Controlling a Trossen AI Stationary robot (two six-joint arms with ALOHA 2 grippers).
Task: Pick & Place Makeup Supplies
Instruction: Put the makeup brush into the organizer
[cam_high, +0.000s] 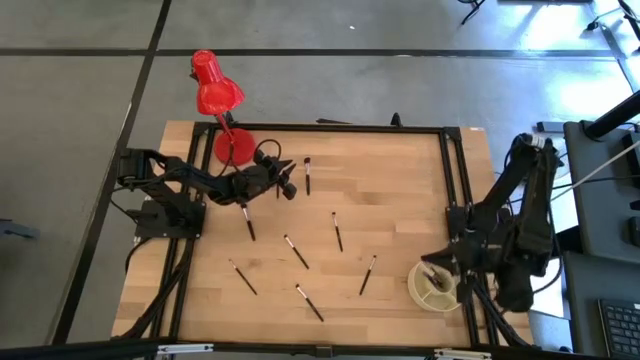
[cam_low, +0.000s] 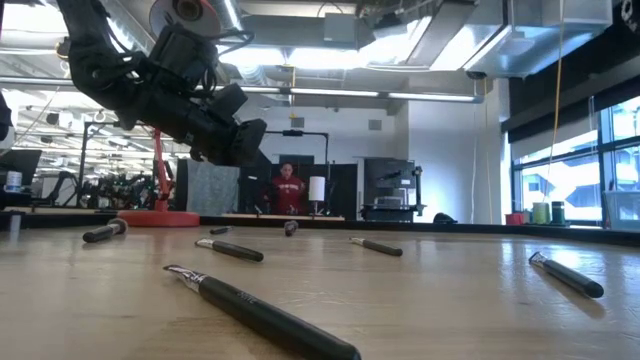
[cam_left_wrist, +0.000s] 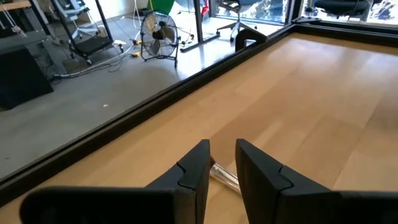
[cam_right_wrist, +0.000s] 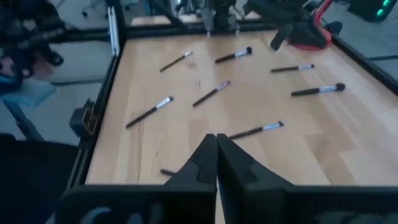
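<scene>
Several slim dark makeup brushes with pale tips lie flat and scattered on the wooden table, for instance brush (cam_high: 307, 175), brush (cam_high: 296, 252) and brush (cam_high: 368, 275). My left gripper (cam_high: 287, 185) hovers above the table near the far left, beside the brush at the far edge. It is open by a narrow gap (cam_left_wrist: 222, 163), and a silvery brush ferrule (cam_left_wrist: 225, 177) shows in that gap on the table below. My right gripper (cam_high: 437, 270) is shut (cam_right_wrist: 216, 146) and sits over a round pale cup (cam_high: 432, 287) at the near right.
A red desk lamp (cam_high: 215, 95) stands with its round base (cam_high: 232, 147) on the table's far left corner, close behind my left arm. A black frame (cam_high: 445, 170) borders the table. Bare wood lies between the brushes in the middle (cam_high: 400, 200). A person (cam_low: 288, 190) stands far behind the table.
</scene>
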